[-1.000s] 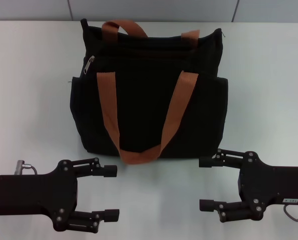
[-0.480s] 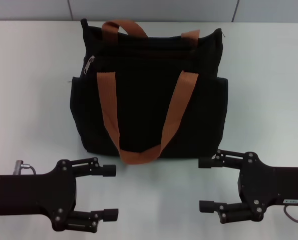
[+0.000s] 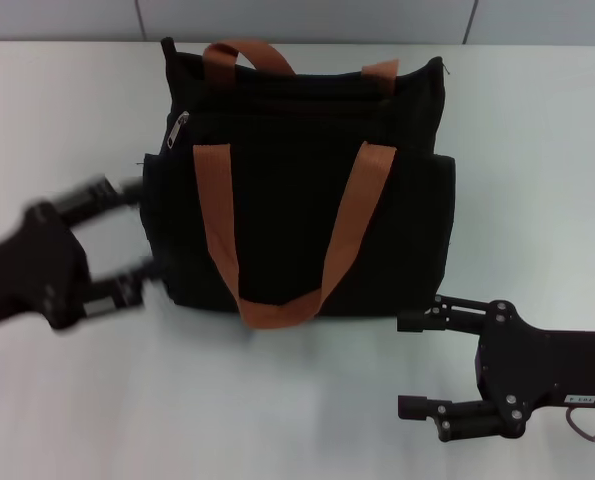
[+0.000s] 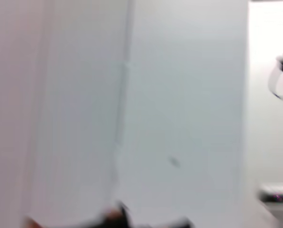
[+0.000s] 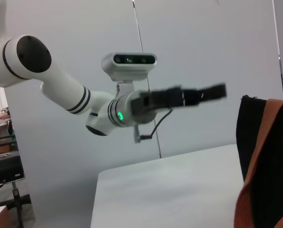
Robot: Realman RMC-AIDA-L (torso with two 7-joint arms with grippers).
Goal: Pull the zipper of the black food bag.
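The black food bag (image 3: 287,205) stands upright on the white table (image 3: 537,150) with two orange-brown straps (image 3: 215,215). The zipper's silver pull tab (image 3: 178,128) hangs at the top left end of the bag's track. My left gripper (image 3: 125,238) is open, blurred with motion, just left of the bag's lower left side and below the tab. My right gripper (image 3: 412,365) is open and empty on the near side of the bag's right corner. The right wrist view shows a bag edge (image 5: 255,142) and my left gripper (image 5: 191,96) in the air.
A grey wall panel (image 3: 307,18) runs behind the table's far edge. The table (image 5: 170,190) stretches bare to the left and right of the bag. The left wrist view shows mostly a blurred pale wall (image 4: 179,95).
My left gripper has swung from the near table edge up and away to the bag's left side, still open. The right gripper and the bag have not moved.
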